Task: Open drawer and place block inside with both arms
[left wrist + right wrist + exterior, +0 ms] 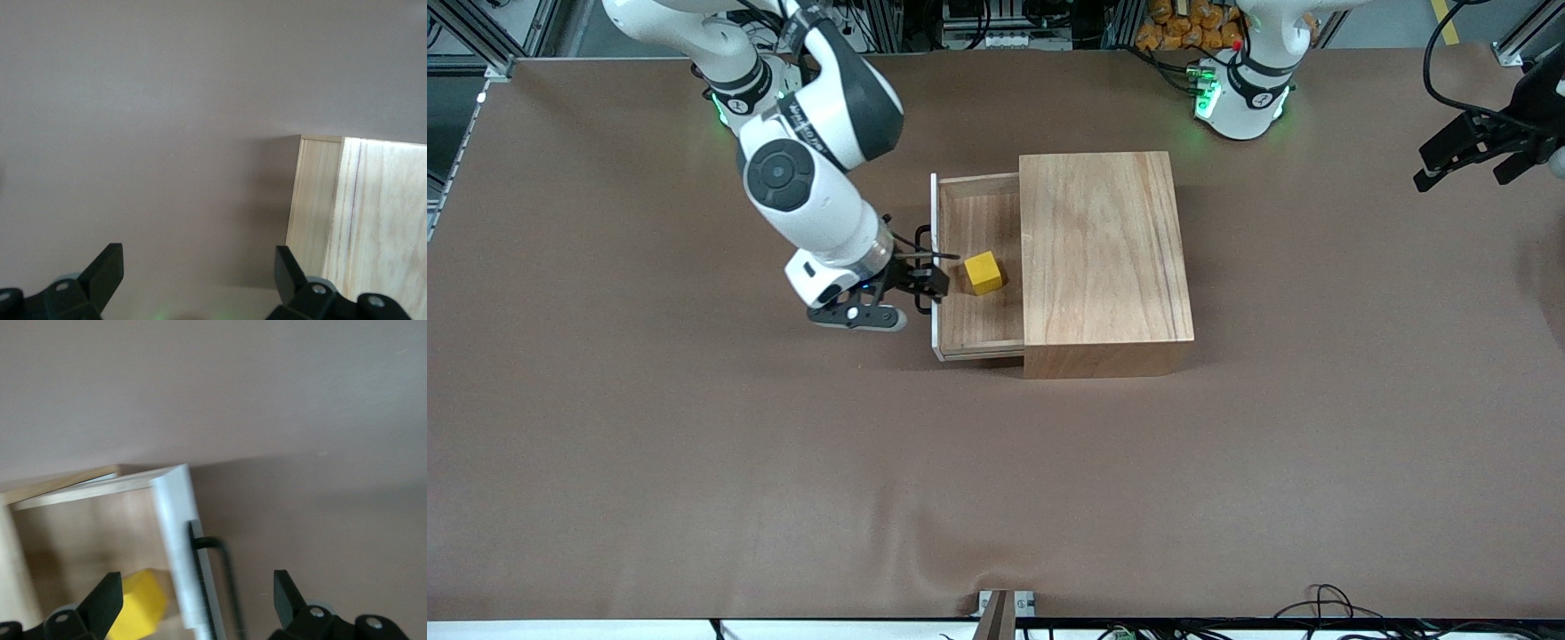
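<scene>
The drawer (980, 320) stands pulled out of the wooden box (1103, 249) toward the right arm's end of the table. The yellow block (983, 272) lies inside it on the tray floor and also shows in the right wrist view (140, 608). My right gripper (935, 274) is open over the drawer's white-edged front panel (179, 553). Its fingers straddle that panel and the black wire handle (223, 567), holding nothing (197, 587). My left gripper (1461, 178) waits, open and empty, in the air over the left arm's end of the table (197, 257).
A brown mat (783, 462) covers the whole table. In the left wrist view a corner of the wooden box (353, 213) shows. The two green-lit arm bases (1240, 102) stand along the table's edge farthest from the front camera. Cables (1325, 604) lie at the nearest edge.
</scene>
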Controlling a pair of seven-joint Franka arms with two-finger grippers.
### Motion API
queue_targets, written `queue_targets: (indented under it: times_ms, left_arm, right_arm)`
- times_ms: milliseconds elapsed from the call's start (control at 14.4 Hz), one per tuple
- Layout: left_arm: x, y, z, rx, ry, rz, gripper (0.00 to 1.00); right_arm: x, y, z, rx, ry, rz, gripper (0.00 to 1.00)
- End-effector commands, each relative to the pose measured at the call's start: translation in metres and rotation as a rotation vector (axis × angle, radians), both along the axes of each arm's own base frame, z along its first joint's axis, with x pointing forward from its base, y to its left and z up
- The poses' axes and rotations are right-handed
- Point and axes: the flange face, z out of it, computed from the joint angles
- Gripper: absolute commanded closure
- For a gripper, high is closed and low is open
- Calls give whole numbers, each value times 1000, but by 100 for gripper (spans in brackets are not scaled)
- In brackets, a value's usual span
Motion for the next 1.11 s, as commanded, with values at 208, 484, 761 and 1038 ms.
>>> queue_targets:
  times_ms: [208,484,761,1038]
  left_arm:
    - [-7,1,4,-17,-19,-13,0]
    - [-6,1,4,-17,-19,-13,0]
    - [-6,0,4,-15,-19,-14,0]
    - [-4,-2,3,-15,-19,-19,0]
  right_arm:
    - [23,-114,40,-20,34,146,0]
    - [24,-188,66,-8,64,196,0]
    - [17,-267,100,-28,65,173,0]
    - [-4,-317,147,-90,26,192,0]
